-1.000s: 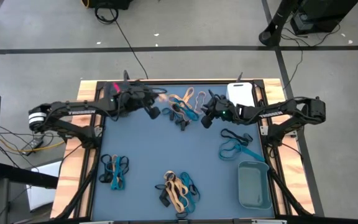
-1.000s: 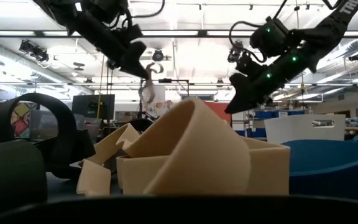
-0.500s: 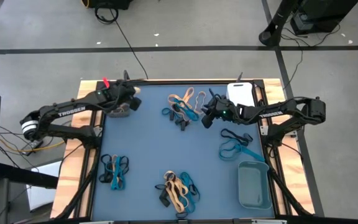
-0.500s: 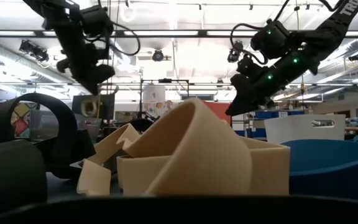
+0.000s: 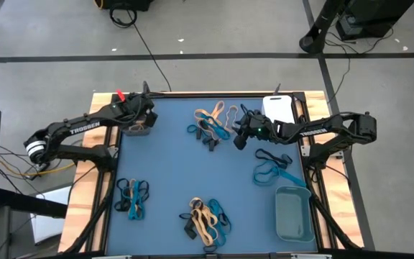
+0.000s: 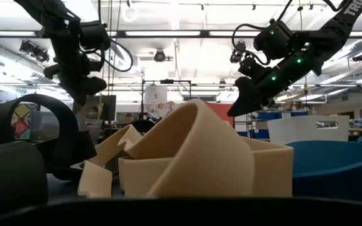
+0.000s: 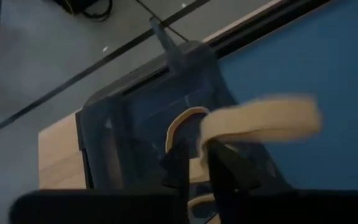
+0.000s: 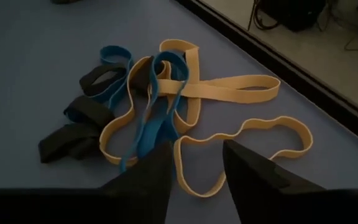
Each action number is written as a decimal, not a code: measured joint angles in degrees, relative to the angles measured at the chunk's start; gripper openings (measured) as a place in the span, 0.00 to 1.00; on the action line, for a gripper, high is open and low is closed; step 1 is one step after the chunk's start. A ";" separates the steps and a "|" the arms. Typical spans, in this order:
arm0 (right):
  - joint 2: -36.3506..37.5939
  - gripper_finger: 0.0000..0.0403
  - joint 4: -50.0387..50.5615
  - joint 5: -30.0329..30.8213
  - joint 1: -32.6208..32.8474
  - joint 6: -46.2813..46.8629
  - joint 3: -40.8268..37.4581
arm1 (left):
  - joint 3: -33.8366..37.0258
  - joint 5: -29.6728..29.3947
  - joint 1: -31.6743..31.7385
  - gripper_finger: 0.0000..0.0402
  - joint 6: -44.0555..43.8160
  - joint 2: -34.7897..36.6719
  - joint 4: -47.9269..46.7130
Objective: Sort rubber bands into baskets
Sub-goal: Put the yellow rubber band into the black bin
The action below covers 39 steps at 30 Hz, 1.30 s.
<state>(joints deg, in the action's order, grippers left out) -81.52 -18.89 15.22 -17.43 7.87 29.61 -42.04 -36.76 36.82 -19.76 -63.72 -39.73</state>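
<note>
Two grippers working along far table edge: left gripper (image 5: 141,124) hanging over dark basket (image 5: 138,129) at far-left corner, fingers parting, tan band (image 7: 260,118) slipping free; right gripper (image 5: 238,138) hovering beside band pile (image 5: 210,124), fingers spread.

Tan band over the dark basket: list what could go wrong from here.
1. In the left wrist view the tan band reaches past the dark basket wall over the blue mat; released here by the left end effector, it may drape over the rim or fall outside.
2. The right end effector hovers, open, above a tangled pile of tan, blue and black bands; a grab there could lift several colours together.
</note>
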 joint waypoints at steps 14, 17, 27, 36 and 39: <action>-0.09 0.44 1.52 -6.94 -2.80 -4.79 1.45 | 4.96 -2.60 2.55 0.52 -4.73 -0.02 1.09; -1.06 0.42 3.44 -10.01 -5.85 -4.69 4.29 | 4.94 -2.59 2.55 0.52 -4.75 -0.02 4.94; -15.80 0.37 15.61 -10.40 -12.68 0.59 15.58 | 4.92 7.03 1.70 0.52 -4.34 -0.02 16.97; -21.41 0.38 23.09 -3.43 -14.35 2.70 22.84 | 4.91 7.92 -2.66 0.52 -2.52 -0.02 17.70; -19.63 0.38 24.51 0.86 -14.23 2.92 22.93 | 4.91 7.93 -3.54 0.52 -1.88 -0.02 18.18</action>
<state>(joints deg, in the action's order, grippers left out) -101.15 5.62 16.08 -31.66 10.79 52.53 -37.12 -28.83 33.28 -21.64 -63.75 -21.55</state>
